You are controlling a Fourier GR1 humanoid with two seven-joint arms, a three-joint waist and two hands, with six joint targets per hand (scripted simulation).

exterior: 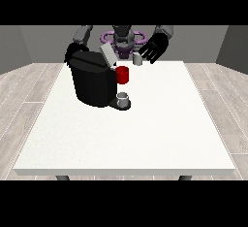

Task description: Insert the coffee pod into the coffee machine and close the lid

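— Where's the machine (93, 79) from where you stand?

— On the far left part of the white table (145, 134), a squat black block. Its grey lid (108, 55) is tipped up at a slant above the top, so it stands open.

— And the pod?

— There's a small grey cylinder (138, 59) near the far edge of the table, just to the right of the lid and just under the hand at the view's right (154, 48). I take that for the pod, though it's too small to be sure. I can't tell whether the hand touches it; the two look very close.

— How is that hand set?

— Raised over the far edge, palm showing, its black fingers spread and fairly straight, pointing down and toward the machine. They aren't curled round anything that I can see.

— The other one?

— The hand at the view's left (72, 52) sits behind the machine's top left corner. Only a dark lump of it shows past the housing, so how its fingers lie I cannot tell.

— What's the red thing?

— A red piece (122, 74) on the front right of the machine, just below the lid's hinge end. Under it a small grey cup (123, 99) stands on the dark base (116, 105) that juts out from the machine.

— Anything else on the table?

— Nothing more that I can make out. The robot's grey torso (123, 37) with purple rings is behind the far edge, between the two arms.
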